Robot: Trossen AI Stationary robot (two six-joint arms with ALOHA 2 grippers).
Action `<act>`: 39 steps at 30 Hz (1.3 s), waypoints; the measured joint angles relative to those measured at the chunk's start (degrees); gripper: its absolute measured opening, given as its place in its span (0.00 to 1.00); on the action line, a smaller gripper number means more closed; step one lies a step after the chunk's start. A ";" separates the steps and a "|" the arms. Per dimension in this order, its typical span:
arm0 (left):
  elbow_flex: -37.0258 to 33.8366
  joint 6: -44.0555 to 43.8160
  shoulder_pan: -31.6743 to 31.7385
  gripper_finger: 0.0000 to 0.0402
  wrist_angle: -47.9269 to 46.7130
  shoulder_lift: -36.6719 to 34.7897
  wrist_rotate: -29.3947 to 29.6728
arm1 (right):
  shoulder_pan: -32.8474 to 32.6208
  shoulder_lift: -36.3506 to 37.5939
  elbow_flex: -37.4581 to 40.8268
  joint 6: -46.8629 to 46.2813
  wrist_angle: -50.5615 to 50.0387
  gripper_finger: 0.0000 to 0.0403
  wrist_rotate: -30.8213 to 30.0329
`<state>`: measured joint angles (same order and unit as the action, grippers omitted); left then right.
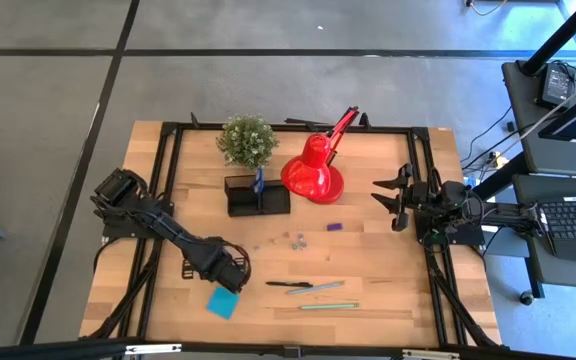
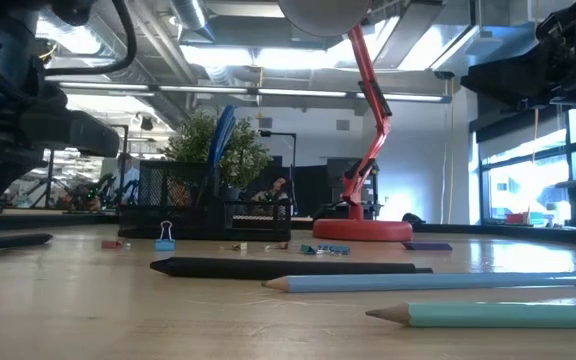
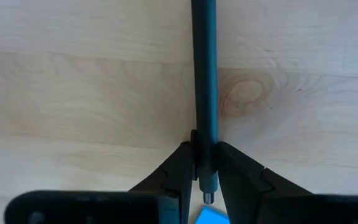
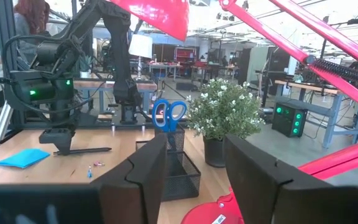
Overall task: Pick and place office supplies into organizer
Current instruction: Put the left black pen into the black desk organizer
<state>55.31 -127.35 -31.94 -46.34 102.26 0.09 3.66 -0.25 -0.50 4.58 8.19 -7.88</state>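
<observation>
- High view: the left gripper (image 1: 230,272) sits at seven o'clock on the table, far nearer the pens than the idle right gripper (image 1: 393,197), whose fingers stand part open; the organizer (image 1: 258,197) lies toward twelve.
- Left wrist view: the fingers (image 3: 178,167) clamp a dark pen (image 3: 204,81), its long axis running straight out between them.

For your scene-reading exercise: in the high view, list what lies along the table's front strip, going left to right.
Blue sticky-note pad → black pen → blue pencil → green pencil.
</observation>
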 joint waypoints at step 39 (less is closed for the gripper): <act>4.72 39.59 -5.33 0.15 2.93 -4.20 73.69 | 0.02 0.02 -0.01 1.59 3.18 0.40 -0.07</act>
<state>60.03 -87.76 -37.27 -43.40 98.06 73.78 3.68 -0.23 -0.51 6.17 11.37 -7.94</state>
